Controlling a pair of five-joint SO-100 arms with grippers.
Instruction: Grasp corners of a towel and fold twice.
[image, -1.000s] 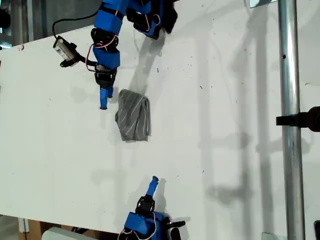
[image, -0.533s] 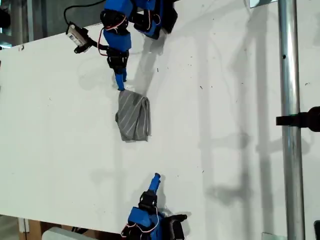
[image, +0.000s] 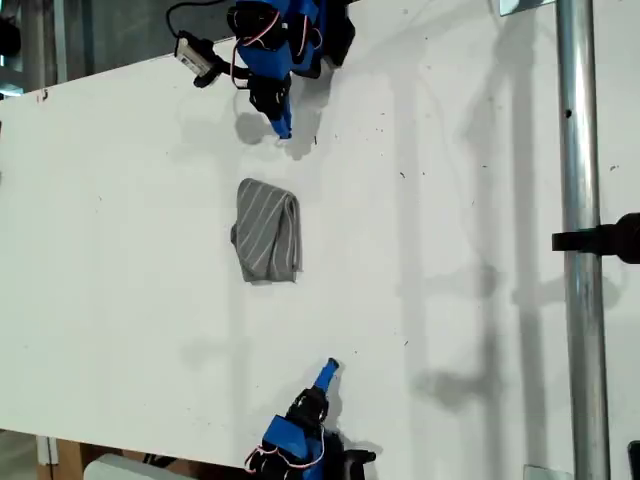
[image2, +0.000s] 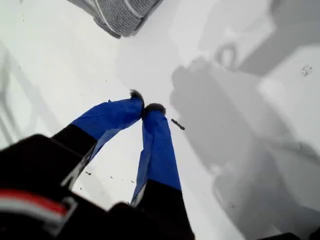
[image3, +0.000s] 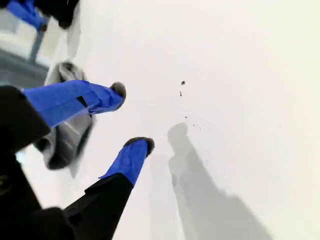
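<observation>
The towel (image: 268, 232) lies folded into a small grey striped bundle on the white table (image: 450, 250), with nothing holding it. Its separate corners cannot be told apart. My first gripper (image: 283, 126) is near the table's far edge at the top of the exterior view, clear of the towel. In the first wrist view my first gripper (image2: 144, 107) is shut on nothing, and the towel (image2: 120, 15) lies just ahead. My second gripper (image: 328, 370) is at the bottom of the exterior view, angled toward that view's right. My second gripper (image3: 131, 117) is open and empty, with the towel (image3: 65, 135) behind one finger.
A vertical metal pole (image: 578, 240) with a black clamp (image: 608, 238) stands at the exterior view's right. The first arm's camera and cable (image: 196, 55) hang over the table's far edge. Small dark specks (image: 403, 176) dot the tabletop.
My first gripper has risen from beside the towel, past its top corner, toward the table's far edge. My second gripper has swung slightly to the exterior view's right. The towel has stayed put.
</observation>
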